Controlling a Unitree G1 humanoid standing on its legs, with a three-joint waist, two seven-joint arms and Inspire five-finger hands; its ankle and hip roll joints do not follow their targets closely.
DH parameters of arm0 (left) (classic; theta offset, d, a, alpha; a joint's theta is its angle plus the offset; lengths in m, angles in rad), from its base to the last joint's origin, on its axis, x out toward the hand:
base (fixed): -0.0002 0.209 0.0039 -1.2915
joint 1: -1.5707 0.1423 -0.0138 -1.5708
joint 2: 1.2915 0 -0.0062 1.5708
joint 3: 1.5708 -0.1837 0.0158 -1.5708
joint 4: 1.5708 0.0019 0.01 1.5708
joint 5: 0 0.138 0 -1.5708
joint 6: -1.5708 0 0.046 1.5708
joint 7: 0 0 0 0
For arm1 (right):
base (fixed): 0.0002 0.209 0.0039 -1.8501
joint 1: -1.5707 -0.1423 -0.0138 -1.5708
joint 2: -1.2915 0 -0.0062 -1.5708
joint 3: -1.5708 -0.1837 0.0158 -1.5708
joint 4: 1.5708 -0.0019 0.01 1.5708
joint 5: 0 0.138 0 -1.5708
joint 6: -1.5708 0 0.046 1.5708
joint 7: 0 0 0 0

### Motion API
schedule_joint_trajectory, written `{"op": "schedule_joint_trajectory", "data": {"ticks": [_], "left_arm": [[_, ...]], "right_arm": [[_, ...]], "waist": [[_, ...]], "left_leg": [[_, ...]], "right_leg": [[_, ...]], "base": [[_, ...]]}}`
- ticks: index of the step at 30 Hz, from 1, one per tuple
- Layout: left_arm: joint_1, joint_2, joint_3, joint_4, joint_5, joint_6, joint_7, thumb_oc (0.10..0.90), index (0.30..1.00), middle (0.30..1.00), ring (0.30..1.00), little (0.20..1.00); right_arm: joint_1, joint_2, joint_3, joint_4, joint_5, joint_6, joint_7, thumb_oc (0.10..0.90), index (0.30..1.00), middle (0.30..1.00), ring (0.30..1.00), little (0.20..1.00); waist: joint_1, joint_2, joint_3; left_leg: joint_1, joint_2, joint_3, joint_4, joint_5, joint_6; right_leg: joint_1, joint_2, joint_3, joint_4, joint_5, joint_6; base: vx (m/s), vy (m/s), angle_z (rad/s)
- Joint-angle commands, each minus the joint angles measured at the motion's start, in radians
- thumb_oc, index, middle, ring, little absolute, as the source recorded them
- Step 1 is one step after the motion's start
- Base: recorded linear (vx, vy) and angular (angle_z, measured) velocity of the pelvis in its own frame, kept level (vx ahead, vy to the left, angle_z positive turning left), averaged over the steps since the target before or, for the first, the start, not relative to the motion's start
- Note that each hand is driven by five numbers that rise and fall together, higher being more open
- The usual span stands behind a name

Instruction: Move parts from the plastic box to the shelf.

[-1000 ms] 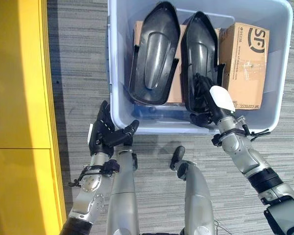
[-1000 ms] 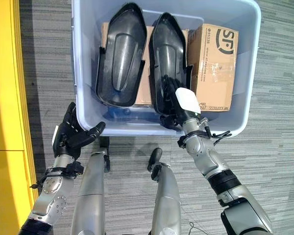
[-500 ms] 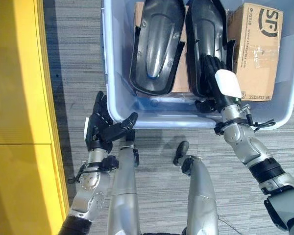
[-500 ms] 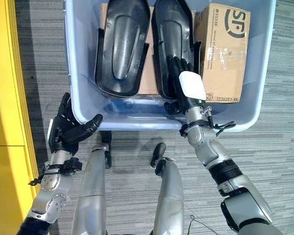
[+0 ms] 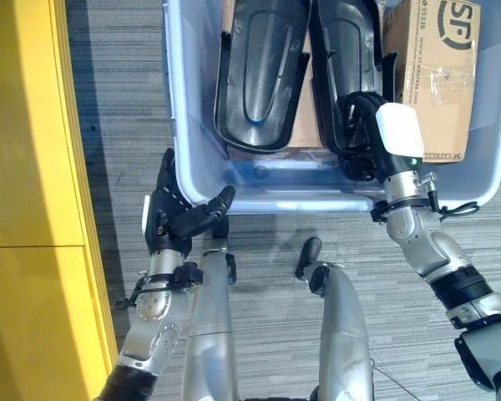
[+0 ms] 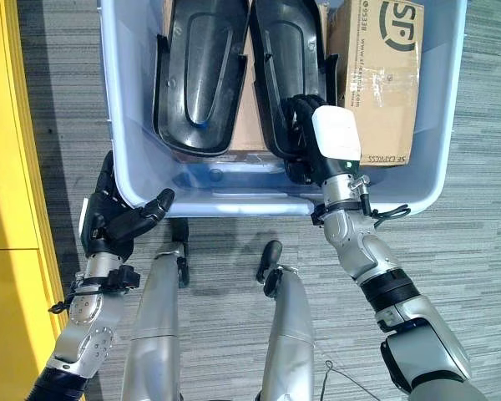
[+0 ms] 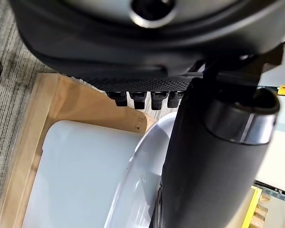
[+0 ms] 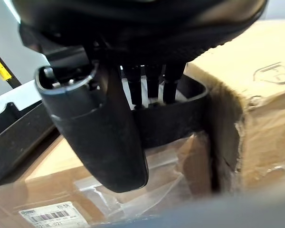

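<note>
Plastic box (image 5: 179, 125) on carpet floor (image 5: 125, 100): two black moulded parts plus cardboard boxes inside. Right hand is closing on right part's near end, fingers curled over its rim; this is confirmed in right wrist view, beside cardboard box (image 8: 247, 109). Left part (image 5: 259, 75) untouched. Left hand (image 5: 174, 219) is held open at the box's outer near-left corner. Yellow surface (image 5: 25, 209) far left.

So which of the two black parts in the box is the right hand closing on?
The black part on the robot's right, beside the cardboard box. The right hand curls over its near rim; the other black part lies untouched.
</note>
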Motion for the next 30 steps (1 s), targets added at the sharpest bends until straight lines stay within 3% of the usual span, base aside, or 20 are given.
{"op": "schedule_joint_trajectory", "data": {"ticks": [1, 6, 11, 12, 15, 19, 30], "left_arm": [[0.047, -0.011, -0.033, 0.083, 0.041, 0.038, 0.043, 0.9, 1.0, 1.0, 1.0, 1.0], [0.036, -0.015, -0.041, 0.093, 0.043, 0.043, 0.032, 0.9, 1.0, 1.0, 1.0, 1.0], [0.029, -0.025, -0.028, 0.128, 0.047, 0.044, 0.027, 0.9, 1.0, 1.0, 1.0, 1.0], [0.022, -0.023, -0.026, 0.129, 0.051, 0.045, 0.022, 0.9, 1.0, 1.0, 1.0, 1.0], [0.02, -0.021, -0.022, 0.145, 0.06, 0.052, 0.008, 0.9, 1.0, 1.0, 1.0, 1.0], [0.021, -0.023, -0.02, 0.156, 0.062, 0.057, -0.005, 0.9, 1.0, 1.0, 1.0, 1.0], [0.075, -0.012, 0.017, 0.165, 0.046, 0.066, -0.066, 0.9, 1.0, 1.0, 1.0, 1.0]], "right_arm": [[0.042, 0.01, 0.076, 0.061, 0.02, -0.004, 0.115, 0.4, 0.3, 0.3, 0.3, 0.3], [0.096, 0.029, 0.055, 0.002, 0.038, -0.024, 0.121, 0.4, 0.3, 0.3, 0.3, 0.3], [0.19, 0.052, 0.01, -0.069, 0.074, -0.058, 0.119, 0.4, 0.3, 0.3, 0.3, 0.3], [0.195, 0.053, 0.002, -0.078, 0.076, -0.063, 0.124, 0.4, 0.3, 0.3, 0.3, 0.3], [0.225, 0.046, -0.015, -0.098, 0.073, -0.07, 0.133, 0.4, 0.3, 0.3, 0.3, 0.3], [0.25, 0.036, -0.037, -0.126, 0.069, -0.076, 0.141, 0.4, 0.3, 0.3, 0.3, 0.3], [0.278, -0.016, -0.091, -0.225, 0.044, -0.099, 0.173, 0.4, 0.3, 0.3, 0.3, 0.3]], "waist": [[0.017, 0.048, -0.002], [0.012, 0.037, -0.002], [0.008, 0.016, -0.002], [0.011, 0.016, -0.002], [0.011, 0.011, -0.002], [0.01, 0.009, -0.002], [-0.001, 0.013, -0.138]], "left_leg": [[0.024, 0.002, -0.062, -0.018, -0.059, 0.011], [0.101, 0.007, -0.054, -0.098, -0.034, 0.002], [0.275, 0.008, -0.047, -0.246, 0.015, -0.007], [0.289, 0.01, -0.042, -0.276, 0.053, -0.003], [0.414, 0.008, -0.035, -0.355, 0.075, -0.007], [0.507, 0.004, -0.027, -0.396, 0.081, -0.008], [0.688, 0.003, 0.003, -0.524, 0.11, -0.012]], "right_leg": [[0.081, 0.036, 0.021, -0.048, -0.033, 0.002], [0.168, 0.041, 0.005, -0.13, -0.008, 0.014], [0.35, 0.048, -0.017, -0.288, 0.056, 0.044], [0.366, 0.048, -0.03, -0.32, 0.09, 0.043], [0.497, 0.043, -0.034, -0.411, 0.124, 0.057], [0.588, 0.035, -0.034, -0.47, 0.142, 0.065], [0.755, 0.004, -0.031, -0.641, 0.209, 0.092]], "base": [[0.0, 0.0, 0.0], [0.01, 0.001, 0.02], [0.03, 0.007, 0.09], [-0.02, 0.03, 0.08], [0.06, 0.049, 0.02], [0.07, 0.034, 0.06], [0.07, 0.027, -0.04]]}}
